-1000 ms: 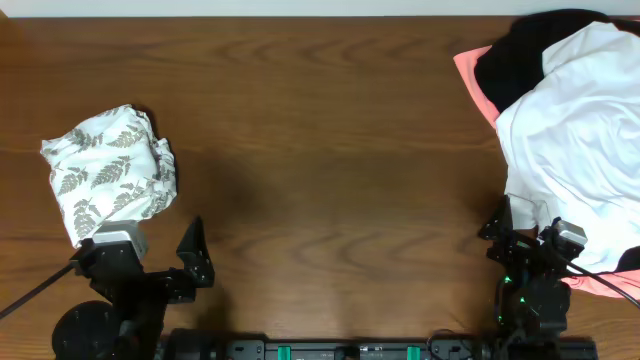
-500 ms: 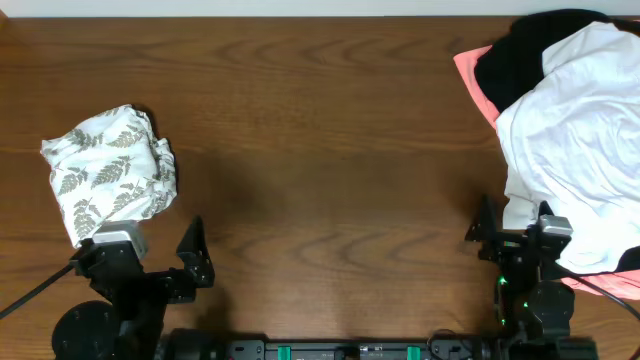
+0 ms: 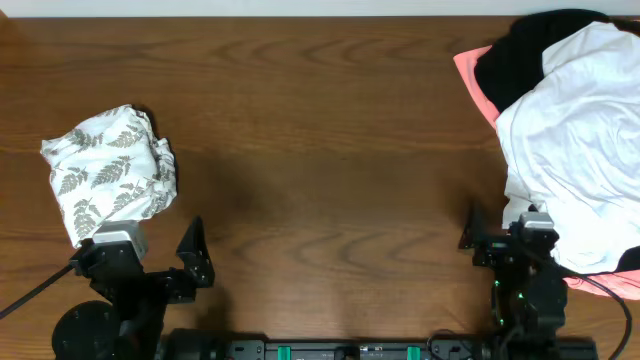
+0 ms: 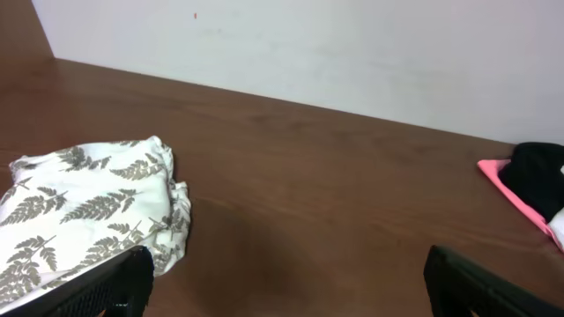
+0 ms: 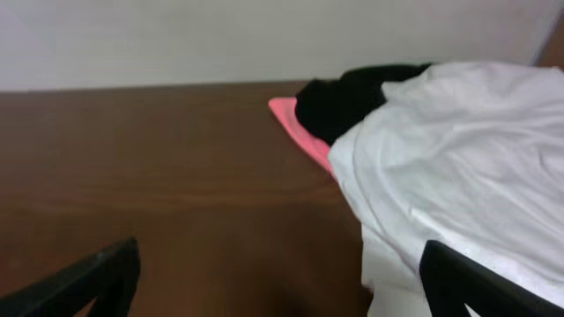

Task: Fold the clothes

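**Left gripper** (image 4: 286, 286): the jaws are held wide apart, with nothing between them. Just ahead of its left finger and slightly to the left, the fern-print garment (image 3: 110, 172) is found on the tabletop (image 3: 330, 150) as a rumpled, roughly rounded bundle. Its near edge lies well below the fingertip; there is no contact.

The fabric is judged thin, soft and light. It is expected to sag and slide when lifted and to hold no shape of its own. No hem, sleeve or collar can be made out in the bundle. A hold is best taken on the puckered edge at the bundle's right, nearest the open jaws. Few layers should be pinched, so that the piece can be drawn out flat before any fold is made.

**Right gripper** (image 5: 282, 291): the jaws are likewise spread and empty. Just ahead and to its right, a plain white garment (image 5: 458, 176), smooth and matte, is heaped over a black garment (image 5: 352, 97) and a coral-pink garment (image 5: 295, 123). The tabletop is dark, hard, grained wood. The fern-print garment lies well apart, far to this gripper's left.
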`<state>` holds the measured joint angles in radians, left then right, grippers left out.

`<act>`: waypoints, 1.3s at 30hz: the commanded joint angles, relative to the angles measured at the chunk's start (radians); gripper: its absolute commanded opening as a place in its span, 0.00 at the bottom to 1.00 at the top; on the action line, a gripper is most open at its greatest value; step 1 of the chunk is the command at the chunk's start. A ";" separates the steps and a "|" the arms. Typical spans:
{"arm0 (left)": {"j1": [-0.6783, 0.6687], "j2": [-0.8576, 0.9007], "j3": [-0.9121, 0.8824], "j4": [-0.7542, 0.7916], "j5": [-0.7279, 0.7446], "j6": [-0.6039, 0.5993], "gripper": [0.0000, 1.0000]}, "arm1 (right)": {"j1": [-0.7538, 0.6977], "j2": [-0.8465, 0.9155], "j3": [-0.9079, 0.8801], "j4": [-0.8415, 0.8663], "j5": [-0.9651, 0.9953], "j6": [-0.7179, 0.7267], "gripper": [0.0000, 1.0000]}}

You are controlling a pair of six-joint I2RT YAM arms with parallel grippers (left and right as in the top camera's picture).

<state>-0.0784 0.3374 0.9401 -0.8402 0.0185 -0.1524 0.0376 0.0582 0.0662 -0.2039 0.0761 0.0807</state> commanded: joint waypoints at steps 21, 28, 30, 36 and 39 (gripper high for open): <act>0.004 -0.003 -0.001 0.002 -0.011 0.006 0.98 | -0.004 0.053 -0.005 0.002 -0.028 -0.175 0.99; 0.004 -0.003 -0.001 0.002 -0.011 0.006 0.98 | -0.005 0.048 -0.005 0.002 -0.028 -0.175 0.99; 0.004 -0.003 -0.001 0.002 -0.011 0.006 0.98 | -0.011 0.014 -0.005 0.001 -0.028 -0.175 0.99; 0.004 -0.003 -0.001 0.002 -0.011 0.006 0.98 | -0.018 -0.053 -0.006 0.006 -0.028 -0.175 0.99; 0.004 -0.003 -0.001 0.002 -0.011 0.006 0.98 | -0.018 -0.053 -0.006 0.004 -0.028 -0.175 0.99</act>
<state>-0.0784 0.3374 0.9401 -0.8402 0.0185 -0.1524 0.0292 0.0147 0.0662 -0.1986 0.0547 -0.0818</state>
